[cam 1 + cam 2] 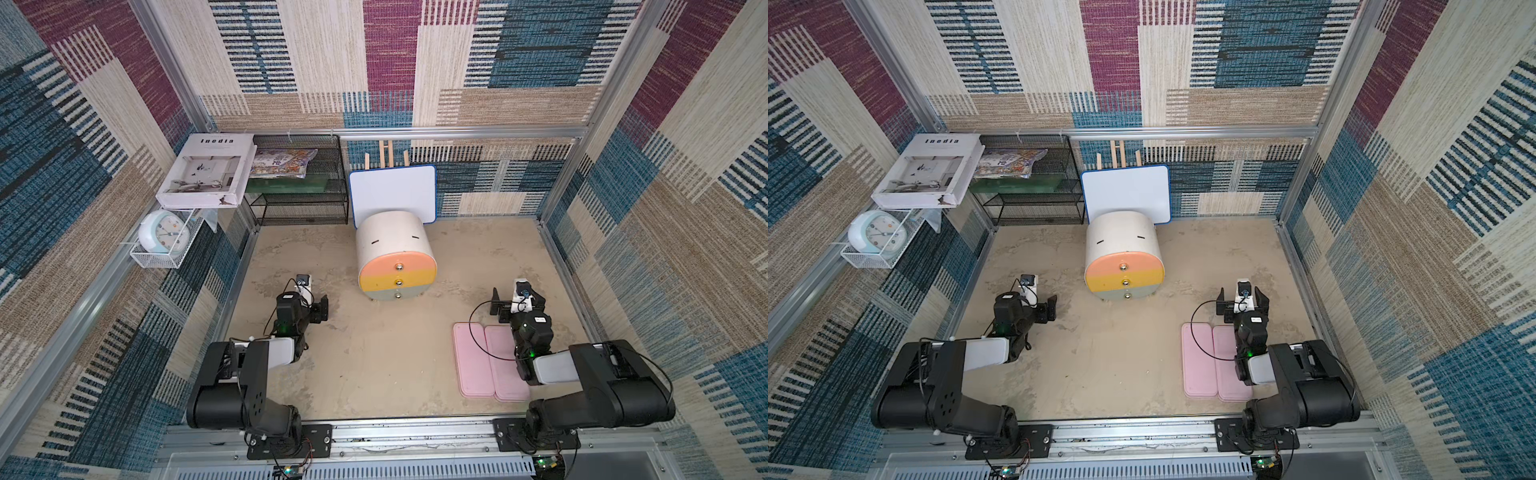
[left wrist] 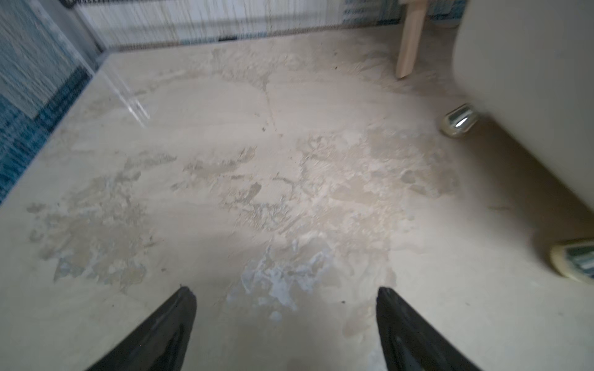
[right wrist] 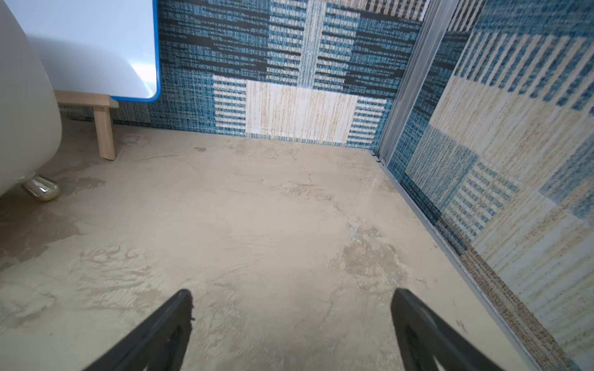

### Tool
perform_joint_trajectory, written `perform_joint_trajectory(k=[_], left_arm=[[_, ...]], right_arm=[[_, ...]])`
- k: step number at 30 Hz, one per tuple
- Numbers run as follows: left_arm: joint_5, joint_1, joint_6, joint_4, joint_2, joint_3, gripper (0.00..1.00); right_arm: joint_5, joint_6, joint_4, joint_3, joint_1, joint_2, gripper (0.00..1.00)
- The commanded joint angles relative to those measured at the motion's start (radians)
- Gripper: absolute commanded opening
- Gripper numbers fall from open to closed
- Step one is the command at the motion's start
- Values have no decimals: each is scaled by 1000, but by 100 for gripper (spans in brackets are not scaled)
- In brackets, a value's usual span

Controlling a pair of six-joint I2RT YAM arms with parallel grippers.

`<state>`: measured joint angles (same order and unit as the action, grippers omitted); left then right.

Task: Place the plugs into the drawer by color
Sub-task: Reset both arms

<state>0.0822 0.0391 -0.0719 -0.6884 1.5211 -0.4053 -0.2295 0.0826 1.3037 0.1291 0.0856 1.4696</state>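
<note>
Hands both empty, left hand (image 2: 286, 292) spread apart above table (image 2: 225, 112), right hand (image 3: 292, 294) spread wide, touching nothing.

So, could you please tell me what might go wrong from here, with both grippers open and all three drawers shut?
1. No plug shows anywhere and the drawer cabinet is shut, so the colour sorting cannot be checked.
2. It stands on small metal feet; tugging a knob might drag it instead of opening it.
3. The right arm's black cable loops over the pink trays and could snag them.
</note>
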Motion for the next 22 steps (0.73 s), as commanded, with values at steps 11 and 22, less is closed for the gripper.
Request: perform_joint_trajectory(k=[11,22], left_arm=[[-4,9,64,-40,27,-60,99],[-8,7,64,-52,17,-50,100]], right_arm=[[216,-68,-163,147,-120,34,99],[232,-66,-155,146,-124,38,99]])
